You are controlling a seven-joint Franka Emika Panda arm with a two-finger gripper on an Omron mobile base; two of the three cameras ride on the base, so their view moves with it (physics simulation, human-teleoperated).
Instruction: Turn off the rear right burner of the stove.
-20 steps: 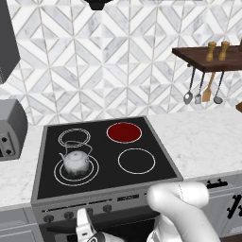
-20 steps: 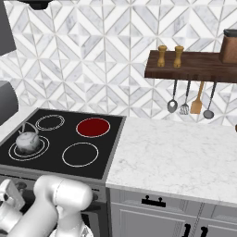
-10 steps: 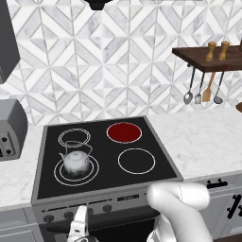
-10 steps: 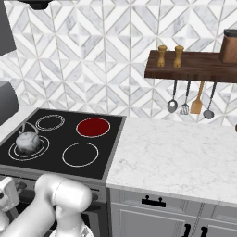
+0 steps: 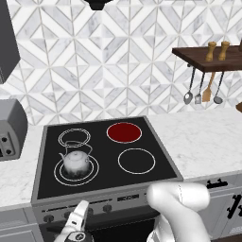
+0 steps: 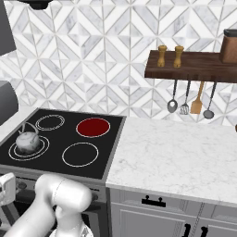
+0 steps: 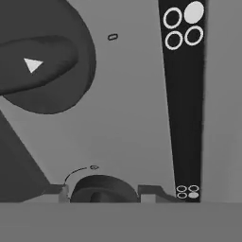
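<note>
The stove (image 5: 106, 176) is a black glass cooktop with a grey front panel (image 5: 132, 197) carrying small dark knobs. Its rear right burner (image 5: 124, 132) (image 6: 93, 127) glows deep red inside a thin white ring. My gripper (image 5: 80, 213) is low at the left half of the panel, pointing into it. In the hand view the gripper (image 7: 101, 193) is open, its two tips flanking a dark knob (image 7: 101, 183). A bigger knob (image 7: 42, 61) with a white triangle mark looms at the upper left of that view. A white edge of the hand (image 6: 5, 187) pokes in at the far left of the right base view.
A silver kettle (image 5: 75, 161) (image 6: 27, 141) stands on the front left zone. A grey toaster oven (image 5: 9, 130) sits left of the stove. Marble counter (image 6: 171, 152) stretches right, under a wooden shelf (image 6: 194, 69) with hanging utensils. Drawers (image 5: 222, 189) lie below the counter.
The hand has shifted slightly left along the front panel and rolled a little. The rear right burner stays red throughout.
</note>
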